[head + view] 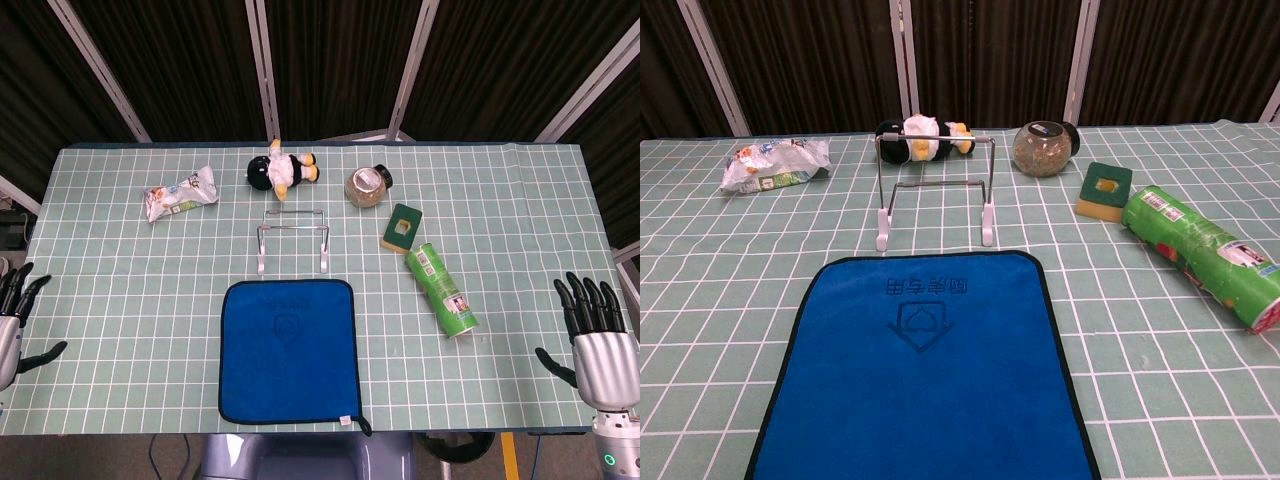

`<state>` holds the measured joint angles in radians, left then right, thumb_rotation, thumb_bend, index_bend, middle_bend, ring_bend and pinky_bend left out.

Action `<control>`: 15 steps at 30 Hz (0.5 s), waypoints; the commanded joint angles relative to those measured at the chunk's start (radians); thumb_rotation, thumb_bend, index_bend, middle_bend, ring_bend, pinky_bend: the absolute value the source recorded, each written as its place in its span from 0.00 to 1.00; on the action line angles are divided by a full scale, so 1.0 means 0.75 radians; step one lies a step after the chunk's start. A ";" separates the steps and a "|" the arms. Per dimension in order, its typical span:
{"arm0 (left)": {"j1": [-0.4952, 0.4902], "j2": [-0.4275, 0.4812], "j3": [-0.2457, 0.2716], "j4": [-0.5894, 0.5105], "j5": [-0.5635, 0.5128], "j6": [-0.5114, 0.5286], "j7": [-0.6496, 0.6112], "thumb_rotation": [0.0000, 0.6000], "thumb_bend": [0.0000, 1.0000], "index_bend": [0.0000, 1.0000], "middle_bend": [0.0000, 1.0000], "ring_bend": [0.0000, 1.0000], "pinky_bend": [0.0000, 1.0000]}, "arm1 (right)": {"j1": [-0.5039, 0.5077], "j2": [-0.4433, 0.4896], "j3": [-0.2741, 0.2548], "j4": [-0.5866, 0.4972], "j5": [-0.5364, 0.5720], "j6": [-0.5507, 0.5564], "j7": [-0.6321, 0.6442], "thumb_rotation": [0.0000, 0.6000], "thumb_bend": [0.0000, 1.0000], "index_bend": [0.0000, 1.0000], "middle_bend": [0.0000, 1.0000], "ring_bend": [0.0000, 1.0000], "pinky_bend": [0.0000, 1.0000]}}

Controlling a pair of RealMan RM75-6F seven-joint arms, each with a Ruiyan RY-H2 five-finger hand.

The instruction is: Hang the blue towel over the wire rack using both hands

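The blue square towel with black trim (289,339) lies flat on the green checked tablecloth (120,300), at the near edge of the table, centred. It is unfolded, with a faint logo embossed on top. Just beyond its far edge stands the small chrome wire rack with white feet (934,190), upright and apart from the towel.

The left hand (12,320) is at the table's left edge, fingers spread, holding nothing. The right hand (596,340) is at the right edge, fingers spread and pointing forward, also holding nothing. Both are well apart from the towel; the chest view shows neither.

Behind the rack lies a black, white and yellow plush toy (282,170). A crumpled white snack packet (180,194) sits far left. Right of the rack: a round glass jar with a black lid (368,185), a green and yellow sponge (401,227), and a green cylindrical can (442,290) lying on its side.
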<state>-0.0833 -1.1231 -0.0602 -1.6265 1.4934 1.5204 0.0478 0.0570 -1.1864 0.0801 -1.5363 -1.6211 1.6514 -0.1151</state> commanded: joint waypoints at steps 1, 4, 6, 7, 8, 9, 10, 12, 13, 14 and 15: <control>0.000 -0.007 -0.001 0.007 -0.001 0.004 0.006 1.00 0.00 0.00 0.00 0.00 0.00 | -0.002 0.009 -0.006 -0.014 0.009 -0.013 -0.003 1.00 0.00 0.00 0.00 0.00 0.00; 0.003 -0.008 0.000 0.002 -0.003 0.005 0.002 1.00 0.00 0.00 0.00 0.00 0.00 | 0.003 0.013 -0.017 -0.029 0.001 -0.035 -0.003 1.00 0.00 0.00 0.00 0.00 0.00; 0.003 -0.005 0.000 -0.006 -0.007 0.001 -0.007 1.00 0.00 0.00 0.00 0.00 0.00 | 0.018 0.014 -0.030 -0.041 -0.022 -0.061 -0.002 1.00 0.00 0.00 0.00 0.00 0.00; 0.003 -0.003 -0.001 -0.009 -0.008 0.001 -0.010 1.00 0.00 0.00 0.00 0.00 0.00 | 0.032 0.012 -0.037 -0.041 -0.045 -0.077 0.002 1.00 0.00 0.00 0.00 0.00 0.00; 0.003 -0.002 -0.002 -0.009 -0.008 0.001 -0.011 1.00 0.00 0.00 0.00 0.00 0.00 | 0.043 0.010 -0.042 -0.039 -0.064 -0.088 0.004 1.00 0.00 0.00 0.00 0.00 0.00; 0.003 -0.001 -0.003 -0.009 -0.008 0.003 -0.010 1.00 0.00 0.00 0.00 0.00 0.00 | 0.063 0.005 -0.049 -0.029 -0.097 -0.104 0.006 1.00 0.00 0.00 0.00 0.00 0.00; 0.004 -0.001 -0.005 -0.008 -0.009 0.006 -0.009 1.00 0.00 0.00 0.00 0.00 0.00 | 0.086 -0.002 -0.058 -0.015 -0.134 -0.123 0.010 1.00 0.00 0.00 0.00 0.00 0.00; 0.006 -0.002 -0.006 -0.008 -0.012 0.009 -0.007 1.00 0.00 0.00 0.00 0.00 0.00 | 0.132 -0.016 -0.075 0.006 -0.197 -0.169 0.022 1.00 0.00 0.00 0.00 0.00 0.00; 0.007 -0.002 -0.006 -0.010 -0.015 0.008 -0.005 1.00 0.00 0.00 0.00 0.00 0.00 | 0.164 -0.023 -0.086 0.015 -0.233 -0.205 0.034 1.00 0.00 0.00 0.00 0.00 0.00; 0.008 -0.002 -0.005 -0.013 -0.020 0.005 -0.002 1.00 0.00 0.00 0.00 0.00 0.00 | 0.212 -0.031 -0.099 0.020 -0.275 -0.263 0.056 1.00 0.00 0.00 0.00 0.00 0.00; 0.009 -0.001 -0.004 -0.015 -0.024 0.003 0.002 1.00 0.00 0.00 0.00 0.00 0.00 | 0.237 -0.035 -0.105 0.019 -0.292 -0.295 0.066 1.00 0.00 0.00 0.00 0.00 0.00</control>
<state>-0.0774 -1.1242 -0.0639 -1.6364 1.4772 1.5240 0.0477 0.1732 -1.1970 0.0244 -1.5369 -1.7817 1.4997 -0.0923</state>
